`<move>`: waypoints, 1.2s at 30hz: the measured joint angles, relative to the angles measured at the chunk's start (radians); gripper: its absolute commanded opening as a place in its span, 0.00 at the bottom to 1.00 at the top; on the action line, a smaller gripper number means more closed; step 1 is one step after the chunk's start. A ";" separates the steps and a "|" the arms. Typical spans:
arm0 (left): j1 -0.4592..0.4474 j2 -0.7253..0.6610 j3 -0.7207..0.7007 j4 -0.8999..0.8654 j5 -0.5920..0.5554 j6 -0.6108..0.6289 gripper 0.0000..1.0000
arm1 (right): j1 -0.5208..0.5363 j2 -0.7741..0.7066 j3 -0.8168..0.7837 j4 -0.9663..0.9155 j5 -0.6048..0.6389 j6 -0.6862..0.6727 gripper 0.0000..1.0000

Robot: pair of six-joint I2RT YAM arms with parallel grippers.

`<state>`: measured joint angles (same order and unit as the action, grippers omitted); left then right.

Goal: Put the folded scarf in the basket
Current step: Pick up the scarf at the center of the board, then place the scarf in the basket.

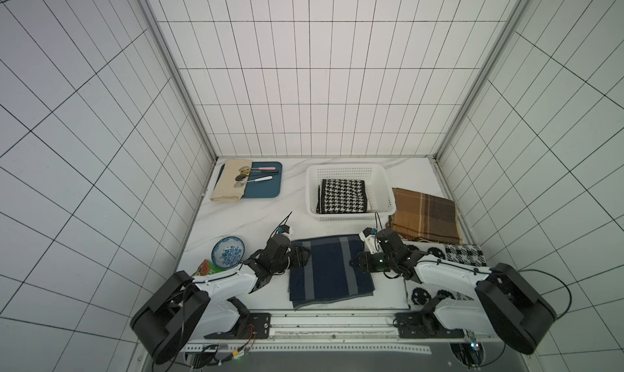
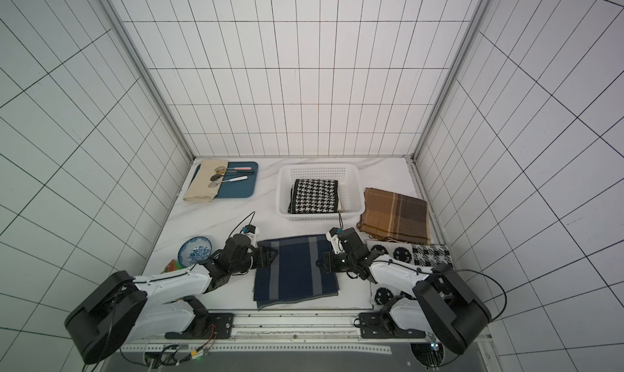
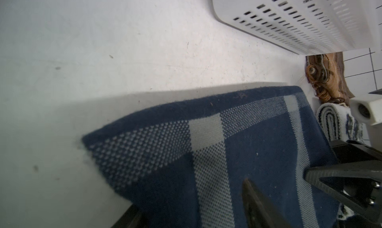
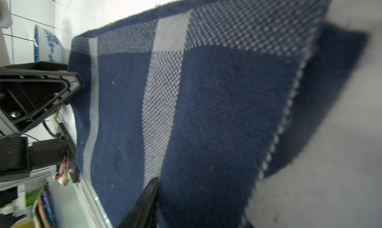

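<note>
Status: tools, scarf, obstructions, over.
Left tool, right tool at navy scarf edges, grip unclear. Scarf not yet in basket. Houndstooth scarf already inside.

Both arms rose from bases at the worktop's (image 1: 243,225) near edge and bent low over it. The left arm (image 1: 223,282) came in from the near left corner, with the left tool (image 1: 308,254) levelled toward the right edge. The right arm (image 1: 449,269) came in from the near right corner, with the right tool (image 1: 352,262) levelled toward the left edge. The tools faced each other, well apart, wrists rolled sideways so each pair of fingers stacked one above the other. Whether the jaws had clamped could not be told.
</note>
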<state>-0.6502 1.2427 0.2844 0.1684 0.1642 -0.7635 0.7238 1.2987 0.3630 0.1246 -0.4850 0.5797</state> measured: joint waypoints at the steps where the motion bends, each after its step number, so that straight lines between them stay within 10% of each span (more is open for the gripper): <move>1: -0.005 0.021 0.007 0.010 0.007 0.003 0.44 | 0.000 0.010 0.000 0.012 -0.010 0.001 0.27; 8: -0.033 0.032 0.014 -0.012 0.041 0.013 0.00 | -0.005 0.039 -0.002 0.045 -0.056 -0.005 0.00; 25: -0.114 -0.183 0.385 -0.304 -0.016 0.052 0.00 | -0.004 -0.360 0.300 -0.488 0.073 -0.117 0.00; 36: -0.004 0.116 0.757 -0.349 -0.098 0.145 0.00 | -0.125 -0.110 0.683 -0.678 0.221 -0.246 0.00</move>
<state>-0.6540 1.3582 1.0416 -0.1806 0.0658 -0.6189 0.5991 1.1885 1.0458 -0.5533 -0.2638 0.3340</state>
